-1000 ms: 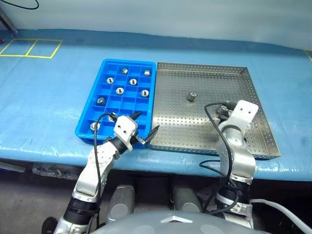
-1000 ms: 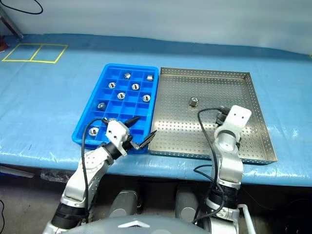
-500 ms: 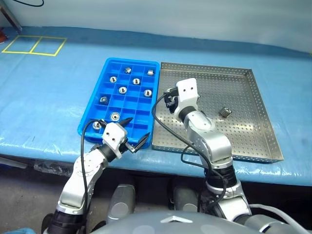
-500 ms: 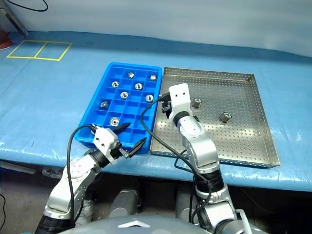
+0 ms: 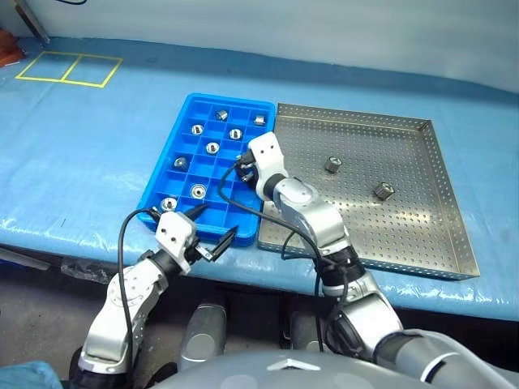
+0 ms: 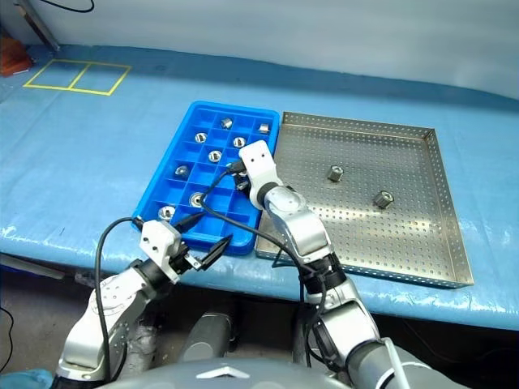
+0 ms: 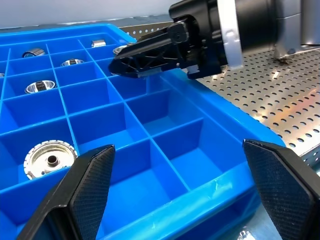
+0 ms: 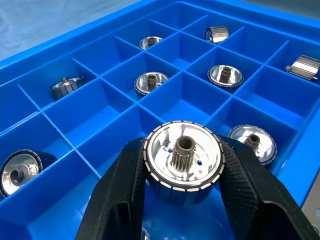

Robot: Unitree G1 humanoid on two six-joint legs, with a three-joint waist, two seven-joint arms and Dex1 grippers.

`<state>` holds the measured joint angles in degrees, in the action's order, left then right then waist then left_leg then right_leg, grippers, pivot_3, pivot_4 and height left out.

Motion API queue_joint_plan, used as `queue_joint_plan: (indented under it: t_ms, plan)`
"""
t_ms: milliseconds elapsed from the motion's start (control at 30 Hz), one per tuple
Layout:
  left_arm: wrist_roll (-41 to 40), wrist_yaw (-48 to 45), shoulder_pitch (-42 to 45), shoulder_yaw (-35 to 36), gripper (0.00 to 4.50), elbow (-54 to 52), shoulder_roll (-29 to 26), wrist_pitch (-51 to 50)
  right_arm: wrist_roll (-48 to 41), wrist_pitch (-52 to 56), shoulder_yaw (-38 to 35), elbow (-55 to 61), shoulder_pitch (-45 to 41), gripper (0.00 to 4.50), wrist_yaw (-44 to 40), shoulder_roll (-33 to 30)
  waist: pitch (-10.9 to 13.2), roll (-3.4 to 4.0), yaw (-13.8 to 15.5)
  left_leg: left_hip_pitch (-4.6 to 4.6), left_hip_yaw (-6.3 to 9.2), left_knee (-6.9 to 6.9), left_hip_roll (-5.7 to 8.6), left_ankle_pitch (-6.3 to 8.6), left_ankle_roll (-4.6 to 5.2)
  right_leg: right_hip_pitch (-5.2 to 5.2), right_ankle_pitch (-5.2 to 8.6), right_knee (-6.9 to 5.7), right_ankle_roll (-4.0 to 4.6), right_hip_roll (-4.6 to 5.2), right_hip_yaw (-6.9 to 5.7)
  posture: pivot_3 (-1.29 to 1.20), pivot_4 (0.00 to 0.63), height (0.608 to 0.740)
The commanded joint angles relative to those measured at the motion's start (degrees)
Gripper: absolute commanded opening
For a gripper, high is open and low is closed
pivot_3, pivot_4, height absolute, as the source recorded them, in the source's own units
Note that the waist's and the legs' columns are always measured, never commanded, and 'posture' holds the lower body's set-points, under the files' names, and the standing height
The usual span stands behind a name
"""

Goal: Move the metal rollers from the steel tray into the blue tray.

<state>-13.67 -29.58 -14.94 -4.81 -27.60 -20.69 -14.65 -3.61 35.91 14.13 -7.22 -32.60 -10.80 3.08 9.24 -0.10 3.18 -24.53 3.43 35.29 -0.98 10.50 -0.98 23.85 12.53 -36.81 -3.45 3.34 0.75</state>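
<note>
My right gripper (image 8: 183,167) is shut on a metal roller (image 8: 183,159), a shiny toothed cylinder with a central hub. It hangs over an empty compartment near the right side of the blue tray (image 5: 160,166). Several more rollers lie in other compartments, such as one (image 8: 151,81) further in. The steel tray (image 5: 405,231) sits right of the blue one, with two rollers on its dotted floor (image 5: 332,164) (image 5: 383,191). My left gripper (image 5: 215,224) stands open and holds nothing at the blue tray's near edge. The left wrist view shows the right gripper (image 7: 135,62) over the compartments.
Both trays rest on a table under a blue cover (image 5: 73,154). Yellow tape squares (image 5: 69,69) mark its far left corner. The table's front edge (image 5: 49,243) runs just below the trays.
My right arm has swung left from the steel tray to over the blue tray, still shut on its roller. The left gripper drew back a little. The camera view shifted.
</note>
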Motion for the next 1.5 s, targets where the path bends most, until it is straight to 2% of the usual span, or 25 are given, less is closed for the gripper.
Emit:
queue_joint_plan:
  t_ms: [33, 600, 633, 667, 800, 1000, 1133, 1300, 1500]
  plan:
    - [-0.1, 0.6, -0.6, 0.5, 4.50, -2.5, -0.2, 0.4, -0.2, -3.9, -1.0, -2.1, -3.0, 1.74, -0.8, 1.3, 0.0, 0.00, 0.1, 0.01, 0.00, -0.01, -0.01, 0.00, 0.00, 0.00, 0.00, 0.00, 0.01, -0.01, 0.00, 0.32, 0.150, 0.740]
    - [0.4, 4.1, -3.3, 2.2, 4.50, -4.4, 0.0, 0.8, -0.2, -7.0, -2.6, -13.1, -5.8, 1.74, -2.4, 3.8, 0.0, 0.01, 2.4, 0.04, 0.00, -0.13, -0.14, 0.01, -0.02, 0.06, 0.07, -0.01, 0.12, -0.18, -0.01, 0.38, 0.150, 0.740]
    - [0.3, 4.1, -3.3, 2.1, 4.50, -4.4, -0.1, 0.8, -0.2, -7.0, -3.0, -13.3, -5.6, 2.46, -2.2, 3.7, 0.0, 0.01, 2.5, 0.04, 0.01, -0.13, -0.14, 0.01, -0.02, 0.06, 0.07, -0.01, 0.13, -0.18, -0.01, 0.38, 0.150, 0.740]
    - [0.2, 4.1, -3.2, 2.1, 4.50, -4.4, -0.1, 0.7, 0.0, -7.1, -3.3, -13.3, -5.4, 2.64, -1.6, 3.7, 0.0, 0.01, 2.6, 0.04, 0.01, -0.13, -0.14, 0.02, -0.03, 0.06, 0.08, -0.01, 0.13, -0.18, -0.01, 0.37, 0.150, 0.740]
    - [0.1, 3.6, -2.1, 1.7, 4.50, -3.6, -0.2, 0.8, 0.7, -6.9, -5.3, -9.8, -3.9, 3.95, 1.9, 3.0, 0.0, 0.01, 2.6, 0.03, 0.00, -0.12, -0.14, 0.02, -0.05, 0.05, 0.08, 0.00, 0.13, -0.17, -0.01, 0.32, 0.150, 0.740]
    - [0.1, 1.9, 2.4, -0.4, 4.50, -1.0, 0.1, 0.4, 0.7, -3.6, -9.7, 2.7, 0.6, 3.95, 5.5, -0.5, 0.0, 0.00, 2.4, -0.05, 0.00, -0.08, -0.11, 0.02, -0.08, 0.04, 0.07, 0.05, 0.12, -0.15, -0.01, 0.23, 0.150, 0.740]
    - [0.1, 0.1, 6.8, -2.9, 4.50, 2.2, 0.5, 0.3, 2.6, -0.7, -17.3, 12.2, 4.9, 3.95, 11.9, -5.4, 0.0, 0.01, 2.1, -0.05, -0.01, -0.07, -0.11, 0.02, -0.08, 0.05, 0.06, 0.05, 0.11, -0.15, -0.01, 0.17, 0.150, 0.740]
    - [0.2, -1.2, 10.1, -4.8, 4.50, 4.7, 0.9, 0.8, 5.1, 1.9, -23.8, 17.3, 8.8, 3.95, 18.1, -9.0, 0.0, 0.02, 0.1, -0.05, -0.05, -0.08, -0.12, 0.02, -0.09, 0.06, 0.06, 0.05, 0.11, -0.14, 0.02, 0.12, 0.150, 0.740]
    - [0.4, -2.2, 12.8, -6.2, 4.50, 6.6, 1.2, 0.8, 4.3, 2.9, -29.8, 17.5, 12.1, 3.95, 21.8, -8.8, 0.0, 0.04, -2.4, 0.03, -0.07, -0.05, -0.14, 0.02, -0.08, 0.01, 0.06, -0.01, 0.11, -0.16, 0.05, 0.09, 0.150, 0.740]
